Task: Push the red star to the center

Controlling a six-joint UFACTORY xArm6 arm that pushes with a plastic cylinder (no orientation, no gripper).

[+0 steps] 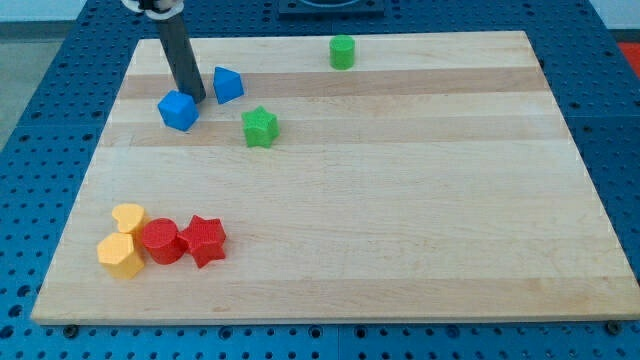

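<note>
The wooden board (pixel 400 200) lies on a blue perforated table (pixel 40 120) and carries eight small blocks; no box, bowl or tray is on it.

The red star (pixel 205 240) sits near the board's bottom-left corner, well away from the middle. It touches a red cylinder (pixel 160 241) on its left. Left of that cylinder are two yellow blocks: a yellow heart (pixel 129 217) above and a yellow block (pixel 121 255) of roughly hexagonal shape below, both pressed close to the cylinder.

Near the view's top left are two blue blocks: a blue cube (pixel 178 110) and, to its right and slightly higher, a blue block (pixel 228 84) with a pointed top. A green star (pixel 259 127) stands just to the right of and below them. A green cylinder (pixel 342 52) stands alone near the top edge.

The dark rod comes down from the view's top left, and my tip (pixel 193 99) rests between the two blue blocks, right at the upper right edge of the blue cube; whether it touches it I cannot tell. The rod has nothing to open or close and holds nothing. It is far from the red star.
</note>
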